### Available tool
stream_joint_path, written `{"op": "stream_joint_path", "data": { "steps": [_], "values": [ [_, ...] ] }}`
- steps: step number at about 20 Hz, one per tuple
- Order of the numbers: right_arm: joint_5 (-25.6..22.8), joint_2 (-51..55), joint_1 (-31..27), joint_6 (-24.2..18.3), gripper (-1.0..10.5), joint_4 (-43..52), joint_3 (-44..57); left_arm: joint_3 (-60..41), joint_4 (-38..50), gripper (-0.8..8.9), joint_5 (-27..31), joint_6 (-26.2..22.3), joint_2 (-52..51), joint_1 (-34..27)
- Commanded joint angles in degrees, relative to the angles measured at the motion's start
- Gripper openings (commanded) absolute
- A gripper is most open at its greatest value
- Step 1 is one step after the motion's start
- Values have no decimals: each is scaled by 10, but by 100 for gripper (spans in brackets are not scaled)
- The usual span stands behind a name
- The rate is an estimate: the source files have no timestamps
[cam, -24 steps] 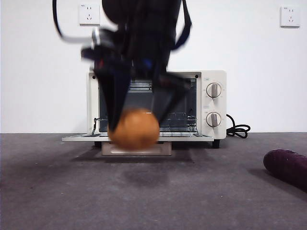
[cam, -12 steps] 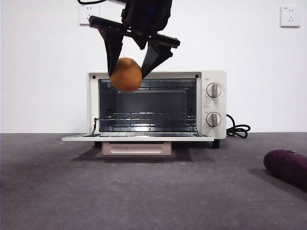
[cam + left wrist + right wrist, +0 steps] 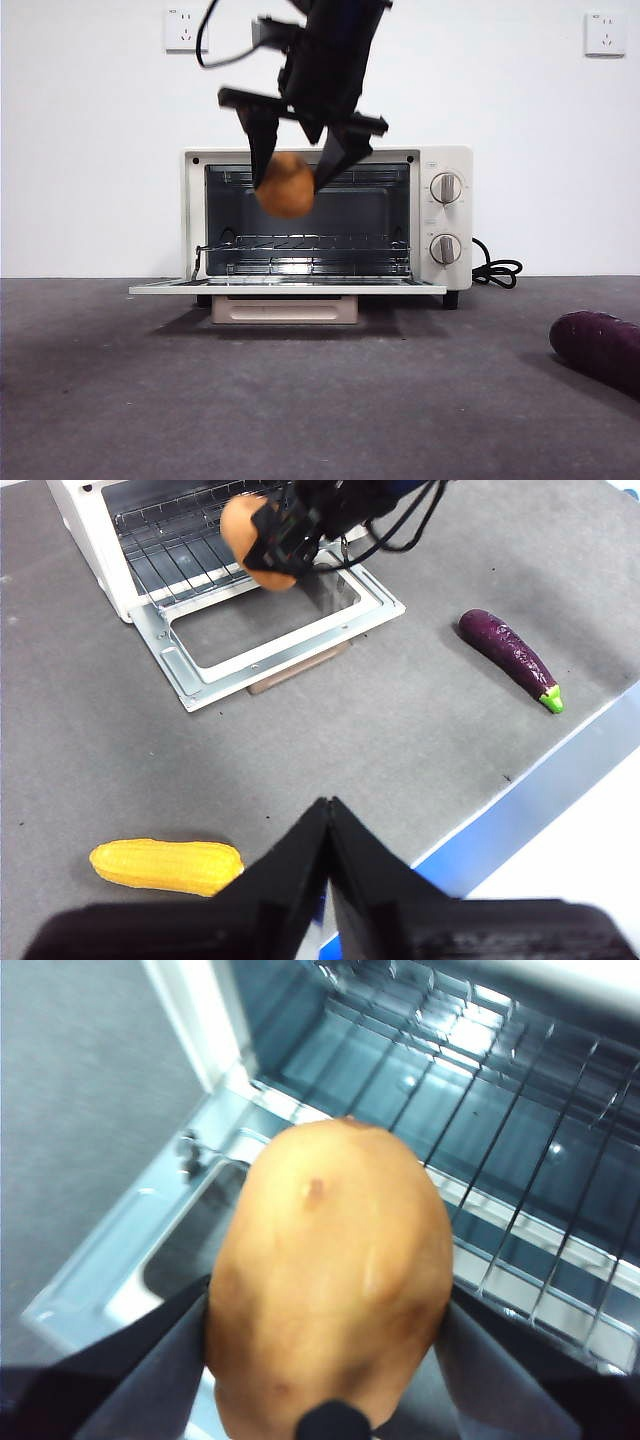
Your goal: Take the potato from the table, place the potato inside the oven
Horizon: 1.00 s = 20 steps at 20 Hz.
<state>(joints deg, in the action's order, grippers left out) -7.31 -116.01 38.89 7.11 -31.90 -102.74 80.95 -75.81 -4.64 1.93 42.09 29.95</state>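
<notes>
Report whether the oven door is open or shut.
Open: the cream-white toaster oven has its glass door folded down flat, baring the wire rack inside.

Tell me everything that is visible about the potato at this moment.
The potato is a rounded, smooth orange-brown lump with a few small dark spots. The right gripper holds it in the air between its two black jaws, which press on its sides. It hangs in front of the open oven, above the lowered door and the wire rack, touching neither.
</notes>
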Motion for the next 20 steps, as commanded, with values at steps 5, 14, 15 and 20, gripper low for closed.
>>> {"op": "stream_joint_path", "data": {
  "steps": [5,14,15,20],
  "values": [
    [-2,-31,-29,16,60,66,-3,-3,3,-6,2,-7,-1,1],
    [-2,-55,-57,4,61,110,-11,-3,3,-6,4,-24,4,1],
    [-3,-58,-62,4,61,111,-14,-3,3,-6,4,-24,6,1],
    [-2,-73,-71,-3,63,109,-20,-3,3,-6,4,-24,9,1]
  ]
}}
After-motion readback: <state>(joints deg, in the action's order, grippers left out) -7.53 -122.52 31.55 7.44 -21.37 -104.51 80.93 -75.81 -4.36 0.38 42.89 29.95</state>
